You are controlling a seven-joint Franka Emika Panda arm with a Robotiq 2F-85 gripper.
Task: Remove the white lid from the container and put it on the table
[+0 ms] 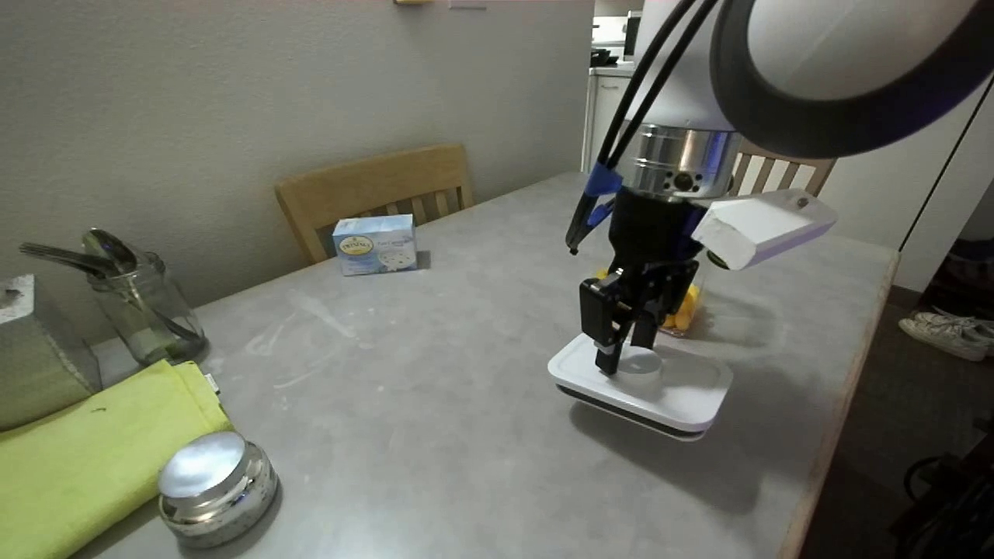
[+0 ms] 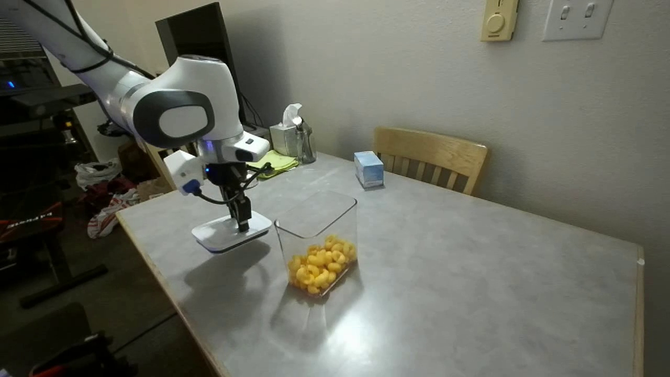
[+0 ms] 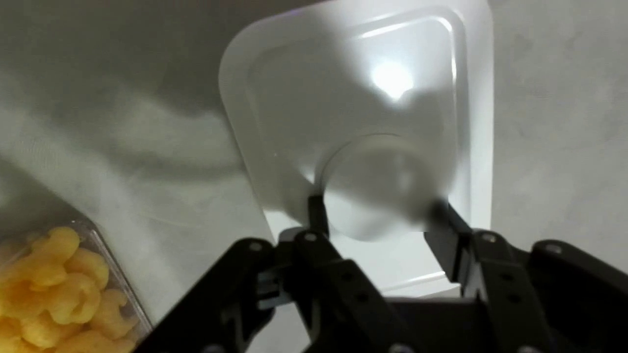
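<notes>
Dangling tilted above the grey table (image 1: 435,435) in an exterior view: the white lid (image 1: 660,397), open room one side, wooden edge (image 1: 836,421) opposite. In an exterior view, swinging into the nearby clear plastic box (image 2: 343,222) could topple it. Wrist view: the gripper (image 3: 379,211) has its fingers clamped on the round knob (image 3: 382,184); loose pinch, might slip.

Left of the gripper (image 3: 380,215) in the wrist view, the container (image 3: 119,275) is cut off; blurred fingers (image 3: 318,216) hide part of the white lid (image 3: 358,110). In an exterior view, a cloth (image 1: 93,458) left of the gripper is cut off, and the gripper hides most of the container.
</notes>
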